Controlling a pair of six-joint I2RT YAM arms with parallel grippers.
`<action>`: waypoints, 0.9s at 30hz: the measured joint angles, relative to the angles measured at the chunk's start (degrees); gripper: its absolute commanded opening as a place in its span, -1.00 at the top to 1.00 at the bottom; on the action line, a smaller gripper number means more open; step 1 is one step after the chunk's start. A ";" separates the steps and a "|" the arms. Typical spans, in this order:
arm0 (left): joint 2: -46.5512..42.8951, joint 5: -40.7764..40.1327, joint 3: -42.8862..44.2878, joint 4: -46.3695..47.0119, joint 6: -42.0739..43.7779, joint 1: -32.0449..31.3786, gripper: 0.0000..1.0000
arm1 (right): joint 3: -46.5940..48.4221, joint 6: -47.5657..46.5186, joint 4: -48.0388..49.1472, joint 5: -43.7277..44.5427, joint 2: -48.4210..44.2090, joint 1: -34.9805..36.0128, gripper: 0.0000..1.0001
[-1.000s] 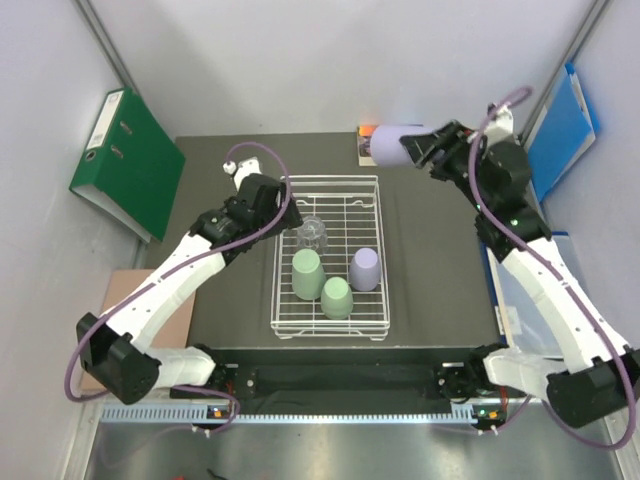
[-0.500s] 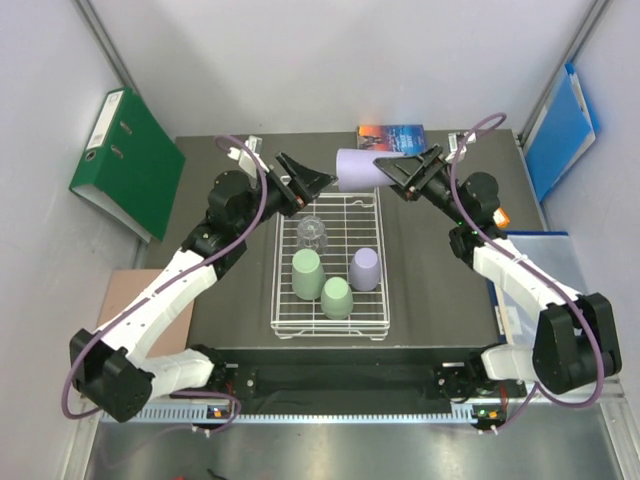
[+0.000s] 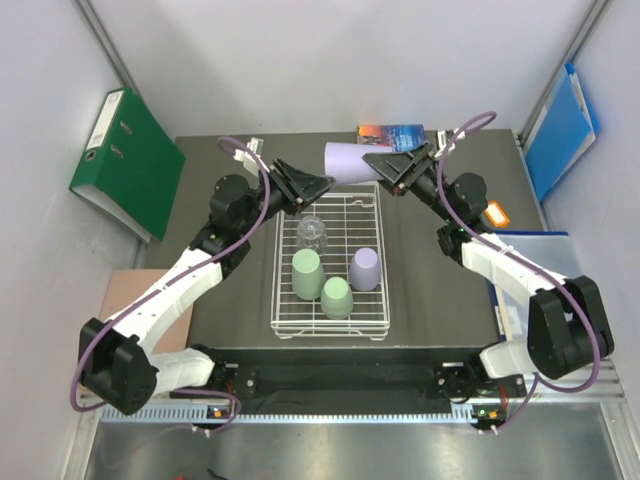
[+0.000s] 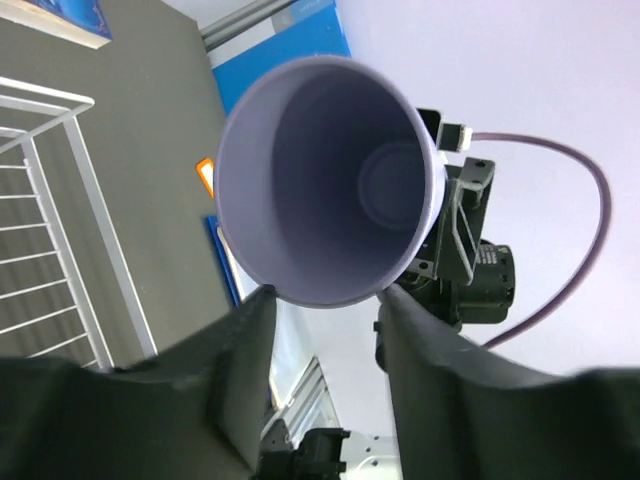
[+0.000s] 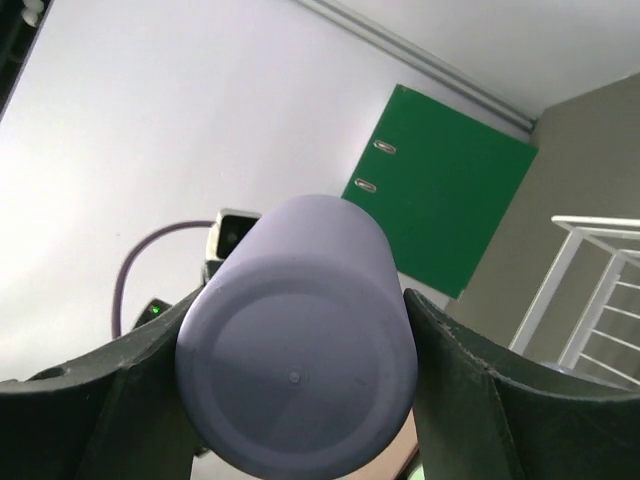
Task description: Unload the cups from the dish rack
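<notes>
My right gripper [image 3: 388, 163] is shut on the base of a lilac cup [image 3: 345, 159], holding it on its side in the air over the far edge of the white wire dish rack [image 3: 330, 336]. Its fingers [image 5: 455, 380] press both sides of the cup [image 5: 297, 340]. My left gripper [image 3: 320, 183] faces the cup's open mouth [image 4: 330, 180]. Its jaws are partly closed, tips [image 4: 322, 300] at the lower rim, gap empty. In the rack stand a clear glass [image 3: 312, 233], two green cups [image 3: 306, 273] [image 3: 336, 296] and a lilac cup [image 3: 364, 268], all upside down.
A green binder [image 3: 125, 160] leans at the far left and a blue folder [image 3: 560, 130] at the far right. A book [image 3: 392, 133] lies at the table's far edge. A small orange object [image 3: 494, 215] lies on the table near the right arm.
The right arm has carried the lilac cup leftward to above the rack's far edge. The left gripper has risen from the rack, turned to the cup's mouth, and its jaws have narrowed.
</notes>
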 measured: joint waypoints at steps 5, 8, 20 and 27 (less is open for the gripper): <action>0.13 0.52 -0.20 1.05 -0.35 0.11 -0.58 | 0.09 1.05 1.62 0.15 0.48 0.00 1.00; 0.20 0.52 -0.11 1.11 -0.09 -0.42 -0.95 | 0.11 1.16 2.01 -1.73 0.55 1.20 1.00; -1.73 -2.84 4.55 -10.10 6.73 1.75 -0.98 | 0.90 -1.40 -2.23 -5.18 0.24 2.49 1.00; -4.11 -11.96 9.70 -19.71 14.12 2.78 -0.97 | 0.90 -3.93 -6.25 -6.51 -2.75 2.34 1.00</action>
